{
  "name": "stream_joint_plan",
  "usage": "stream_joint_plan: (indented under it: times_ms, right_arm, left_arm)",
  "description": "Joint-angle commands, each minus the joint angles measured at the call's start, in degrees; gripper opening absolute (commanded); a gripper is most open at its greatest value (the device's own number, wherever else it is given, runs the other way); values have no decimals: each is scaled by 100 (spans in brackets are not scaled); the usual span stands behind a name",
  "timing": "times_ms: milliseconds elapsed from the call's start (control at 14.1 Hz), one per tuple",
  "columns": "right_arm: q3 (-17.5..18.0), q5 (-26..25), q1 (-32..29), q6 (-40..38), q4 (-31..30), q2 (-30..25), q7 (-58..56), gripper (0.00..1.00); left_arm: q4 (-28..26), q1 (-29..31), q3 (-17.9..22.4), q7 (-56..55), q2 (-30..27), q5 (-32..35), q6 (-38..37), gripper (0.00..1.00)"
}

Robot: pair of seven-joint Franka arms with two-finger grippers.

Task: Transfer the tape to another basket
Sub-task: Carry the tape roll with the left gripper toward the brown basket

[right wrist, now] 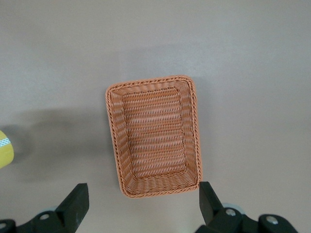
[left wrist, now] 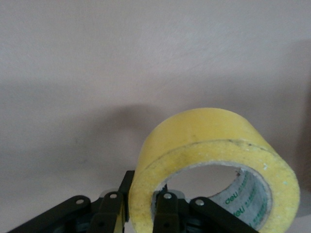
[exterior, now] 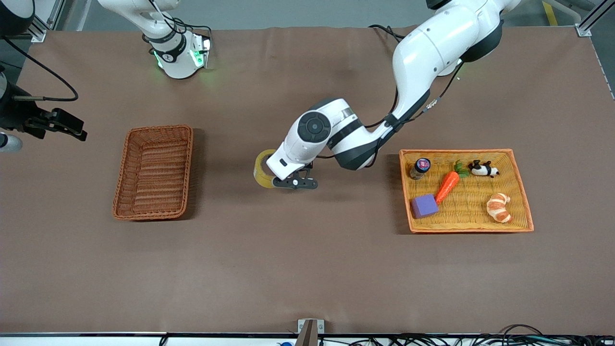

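The tape (exterior: 262,175), a yellowish roll, hangs over the bare table between the two baskets, its hole facing up and down. My left gripper (exterior: 275,181) is shut on the roll's wall. In the left wrist view the tape (left wrist: 209,141) fills the lower part, with the left gripper (left wrist: 144,204) pinching its rim, one finger outside and one inside the hole. The reddish-brown basket (exterior: 156,173) lies empty toward the right arm's end. My right gripper (right wrist: 142,190) waits open high over the basket (right wrist: 155,136), holding nothing. An edge of the tape (right wrist: 4,148) shows there too.
A wide yellow tray (exterior: 461,152) with an orange rim lies toward the left arm's end. It holds a small jar (exterior: 420,168), a carrot (exterior: 448,186), a purple block (exterior: 424,205), a croissant (exterior: 499,207) and a black-and-white toy (exterior: 483,169).
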Motion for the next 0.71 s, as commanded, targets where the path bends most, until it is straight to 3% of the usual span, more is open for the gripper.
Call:
stream_joint_plan:
  times_ms: [0,213,639]
  right_arm:
    - [65,-3,-53,-7,28,78,-22,100]
    - [65,-3,-45,-16,28,78,-22,100]
    - [74,58,-27,11,19,105,-22,100]
  left_arm:
    - [186,-91,23,57,320,66,0,15]
    - [178,-284,225,57,408,57,53,16]
    - [169,-460,427,65,567,66,422,42]
